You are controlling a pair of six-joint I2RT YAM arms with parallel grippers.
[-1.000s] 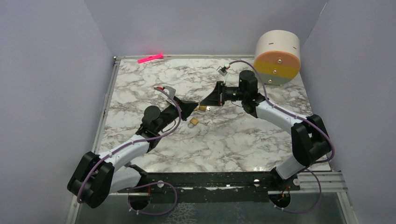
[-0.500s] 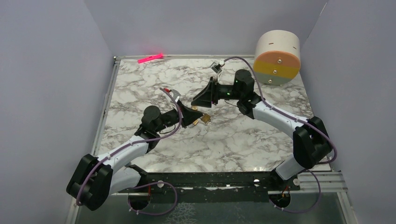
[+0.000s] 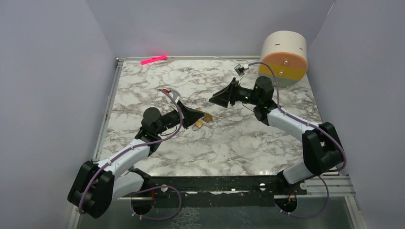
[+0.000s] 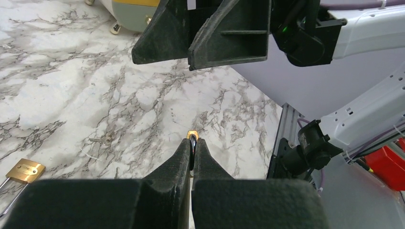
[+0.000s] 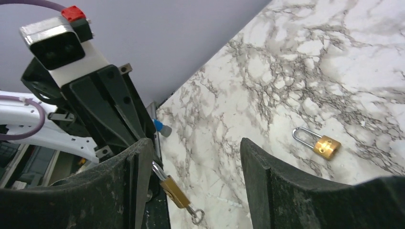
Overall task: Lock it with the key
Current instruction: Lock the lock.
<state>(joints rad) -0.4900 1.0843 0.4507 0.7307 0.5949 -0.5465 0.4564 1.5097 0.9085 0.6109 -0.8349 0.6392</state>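
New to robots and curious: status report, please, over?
Left gripper shut on padlock shackle. Right gripper open, apart from it. Key apparently in padlock's keyhole. Spare padlock on table, nothing blocking.

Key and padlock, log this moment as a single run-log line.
left end effector: shut on held padlock by shackle | key: at its base | right end effector: open, apart | second padlock: on table

Loose padlock point(image 5: 326, 147) lies on table point(image 5: 286, 71) near held padlock point(image 5: 174, 191).
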